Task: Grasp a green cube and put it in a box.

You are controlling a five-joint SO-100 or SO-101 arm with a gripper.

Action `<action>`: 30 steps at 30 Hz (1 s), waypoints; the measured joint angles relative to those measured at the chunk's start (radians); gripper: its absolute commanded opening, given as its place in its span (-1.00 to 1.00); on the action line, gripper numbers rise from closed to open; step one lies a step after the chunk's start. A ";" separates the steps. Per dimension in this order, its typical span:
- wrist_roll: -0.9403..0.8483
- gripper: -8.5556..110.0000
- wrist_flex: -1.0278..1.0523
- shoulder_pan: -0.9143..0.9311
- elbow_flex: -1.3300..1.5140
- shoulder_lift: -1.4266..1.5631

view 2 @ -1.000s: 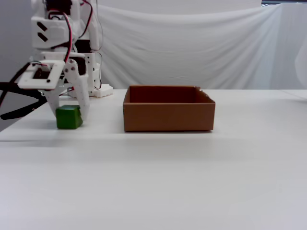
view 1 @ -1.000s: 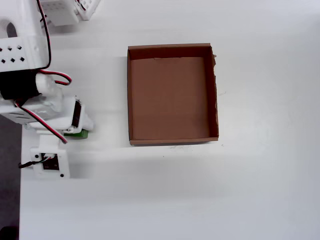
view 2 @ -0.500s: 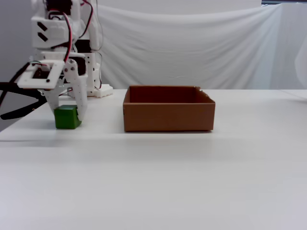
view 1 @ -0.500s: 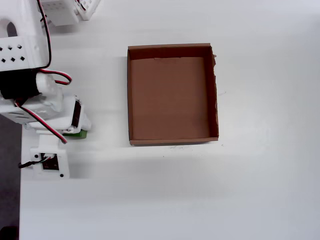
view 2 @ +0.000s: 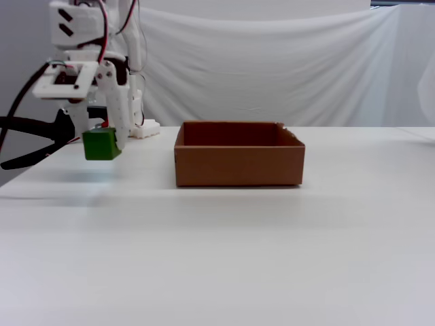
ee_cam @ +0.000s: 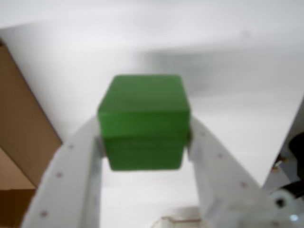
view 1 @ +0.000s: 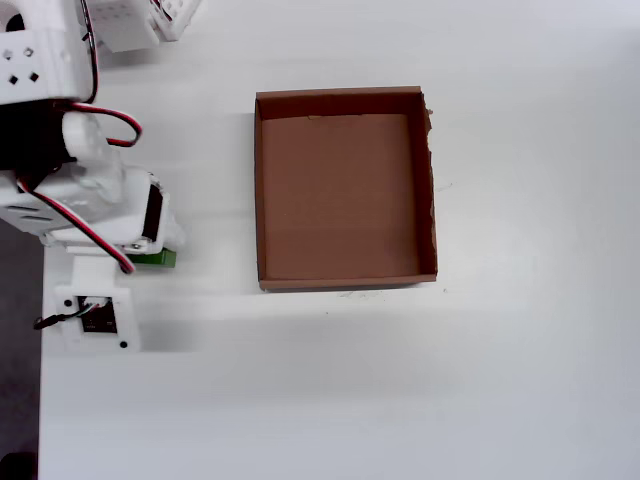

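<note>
Overhead view shows the box (view 1: 346,187) lying open near the middle of the white bench (view 1: 400,380), with bare bench on all four sides of it. Its right wall has a ragged upper edge. The arm (view 1: 85,190) sits at the left side of that view, well apart from the box, and a strip of clear bench lies between them. Only a sliver of the cube (view 1: 155,258) shows there, peeking from under the arm's white body.

Fixed view puts the cube (view 2: 100,144) off the bench, held in the air to the left of the box (view 2: 238,163), with its underside a little below the box's rim. Nothing stands between cube and box.

Wrist view shows the gripper (ee_cam: 145,142) clenched on the cube (ee_cam: 144,121): the two white jaws press its left and right faces, and the cube sits at their tips with its top and front faces exposed. A brown corner of the box (ee_cam: 21,137) shows at the left edge of that view, with white bench beyond the cube.
</note>
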 measured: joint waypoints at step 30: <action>0.285 -0.62 0.259 -0.482 -0.270 -0.015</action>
